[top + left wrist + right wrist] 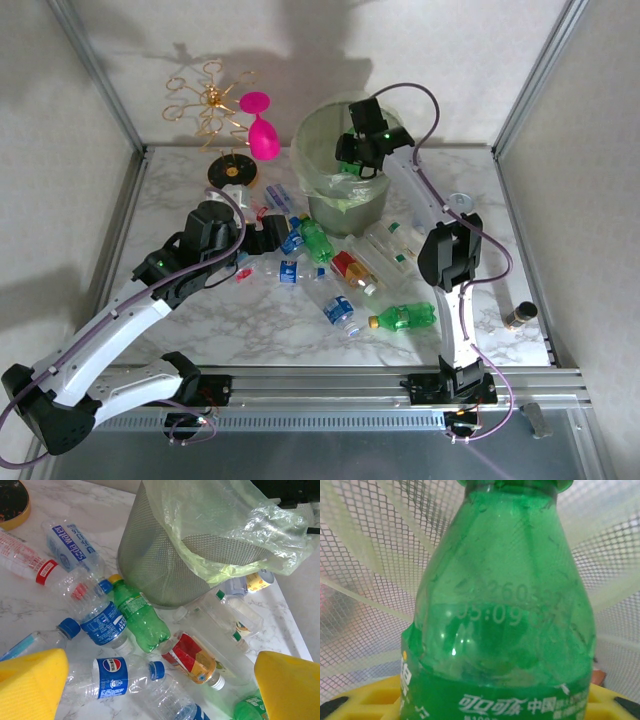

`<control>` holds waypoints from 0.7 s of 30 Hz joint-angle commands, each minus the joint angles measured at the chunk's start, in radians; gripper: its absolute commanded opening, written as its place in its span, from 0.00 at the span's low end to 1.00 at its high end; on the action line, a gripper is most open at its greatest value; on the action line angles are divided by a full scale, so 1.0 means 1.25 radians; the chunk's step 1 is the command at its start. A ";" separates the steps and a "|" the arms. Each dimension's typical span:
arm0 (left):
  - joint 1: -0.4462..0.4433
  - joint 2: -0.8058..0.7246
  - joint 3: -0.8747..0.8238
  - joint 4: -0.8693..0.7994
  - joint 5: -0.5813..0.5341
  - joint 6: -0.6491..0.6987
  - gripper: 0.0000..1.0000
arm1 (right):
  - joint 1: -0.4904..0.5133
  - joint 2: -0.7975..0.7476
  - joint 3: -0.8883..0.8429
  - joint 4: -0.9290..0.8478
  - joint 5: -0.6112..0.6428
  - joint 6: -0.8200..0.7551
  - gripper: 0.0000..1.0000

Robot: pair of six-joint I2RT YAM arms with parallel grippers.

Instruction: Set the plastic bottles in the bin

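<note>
1. Got the right claw (362,150) at the far side, hanging over the mouth of the bin (335,212) (150,555), clamped on a green bottle (505,605).
2. From the right wrist: neck of that bottle pointing away from the lens, yellow pads (365,700) hugging it low down on either side, bin mesh and pale green liner (225,525) all around behind.
3. Left claw (275,238) (162,680) spread wide, gripping nothing, hovering left of the bin and a bit nearer, right over the scatter of bottles.
4. Straight below its yellow fingers (30,685): a clear Pepsi bottle (112,672) flat on its side, blue cap on.
5. Spotted a second green bottle (315,240) (140,617), yellow cap, lying just beside the bin's base, with a blue-label bottle (102,622) pressed against its left side.
6. Just nearer than that, a red-and-orange-label bottle (350,268) (192,660) with a white cap; clear bottles with green caps (395,240) (230,615) to the right of the bin's base.
7. Nearest of the lot: a third green bottle (405,317), yellow cap pointing left, plus another blue-label bottle (340,310) beside it, both flat on the marble tabletop (250,330).
8. Farther left, a "soda water" bottle (72,542) and a red-label clear bottle (30,562), lying down too.
9. Not bottles: pink goblet (262,125) and gold wire rack (210,100) at the far left, yellow-label can (259,581) peeking out past the bin's liner, small dark container (520,316) alone at the right edge. Can't tell what that last one is.
</note>
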 commanded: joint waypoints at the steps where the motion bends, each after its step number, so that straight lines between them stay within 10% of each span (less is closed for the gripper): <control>1: -0.001 -0.021 -0.003 0.017 -0.023 0.011 0.96 | -0.004 0.017 0.018 0.018 -0.011 0.051 0.45; 13: -0.001 -0.035 -0.012 0.011 -0.030 0.003 0.96 | -0.004 0.063 -0.009 0.006 -0.015 0.102 0.48; 21: -0.001 -0.039 0.000 -0.004 -0.037 0.001 0.96 | -0.004 0.057 -0.008 0.005 -0.012 0.094 0.69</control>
